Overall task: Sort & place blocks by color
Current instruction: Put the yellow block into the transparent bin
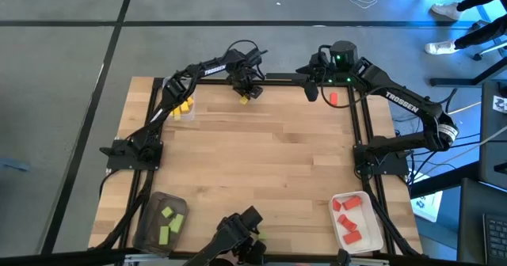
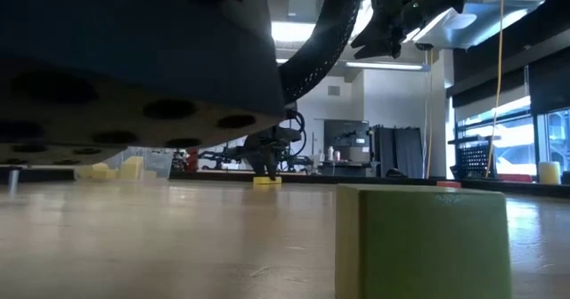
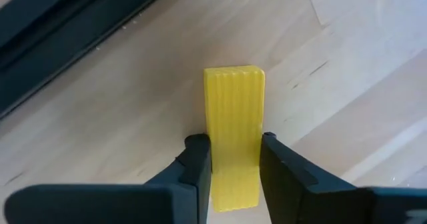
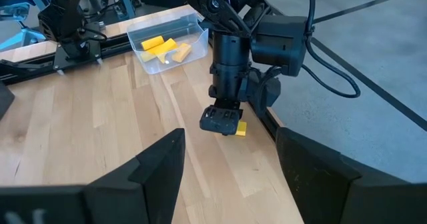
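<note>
The left gripper (image 1: 247,94) is reaching down at the far edge of the table (image 1: 261,163), near the middle of that edge, and its fingers (image 3: 198,159) are standing on either side of a yellow block (image 3: 233,134) that is lying flat on the wood. In the left wrist view both fingers are touching the block's long sides, with the block's far end sticking out past the fingertips, so the claw is clenching on it; the block is still resting on the table. The right wrist view is showing the same scene from across the table: the left gripper is pointing straight down with the block peeking out beside its tip. Other yellow blocks (image 4: 161,45) are lying in a clear tray (image 4: 193,16) at the far left corner of the table. The right gripper (image 1: 312,93) is hovering above the table near the far right corner, its fingers spread wide and holding nothing. A red block (image 1: 333,98) is lying on the wood just beside it. More red blocks (image 1: 349,215) are sitting in a white tray (image 1: 377,236) at the near right corner, and green blocks (image 1: 169,222) are sitting in a dark tray (image 1: 152,210) at the near left. In the low view another green block (image 2: 422,240) is sitting close in front of the camera.
</note>
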You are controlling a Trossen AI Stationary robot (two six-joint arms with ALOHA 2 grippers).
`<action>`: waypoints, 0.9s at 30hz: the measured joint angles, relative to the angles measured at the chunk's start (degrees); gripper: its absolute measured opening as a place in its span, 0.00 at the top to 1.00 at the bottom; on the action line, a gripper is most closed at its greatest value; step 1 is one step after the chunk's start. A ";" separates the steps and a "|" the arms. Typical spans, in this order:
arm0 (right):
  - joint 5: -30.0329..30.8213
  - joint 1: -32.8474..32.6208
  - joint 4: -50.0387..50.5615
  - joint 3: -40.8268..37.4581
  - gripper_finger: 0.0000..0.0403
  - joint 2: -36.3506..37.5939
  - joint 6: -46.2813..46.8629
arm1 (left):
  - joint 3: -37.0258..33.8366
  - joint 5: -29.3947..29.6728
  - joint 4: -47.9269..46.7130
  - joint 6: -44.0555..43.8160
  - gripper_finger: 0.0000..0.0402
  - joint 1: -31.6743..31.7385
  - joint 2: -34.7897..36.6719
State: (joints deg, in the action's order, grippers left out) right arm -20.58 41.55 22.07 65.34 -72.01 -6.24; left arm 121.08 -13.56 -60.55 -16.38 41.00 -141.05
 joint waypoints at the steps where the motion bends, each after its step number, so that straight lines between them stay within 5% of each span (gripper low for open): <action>1: 0.00 0.01 -0.01 0.00 0.41 0.00 0.00 | 0.00 0.24 0.04 0.00 0.78 -0.12 0.00; 16: 0.00 -0.01 -0.01 0.00 0.41 0.00 -0.04 | 3.00 1.54 -4.73 0.49 0.77 -0.23 -0.15; 27: -0.02 0.00 0.00 0.00 0.41 0.00 -0.04 | 11.99 5.64 -18.52 6.33 0.77 0.54 -0.07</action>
State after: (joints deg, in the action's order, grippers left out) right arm -20.60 41.55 22.08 65.34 -72.01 -6.28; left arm 133.07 -7.92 -79.07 -10.05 41.54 -141.12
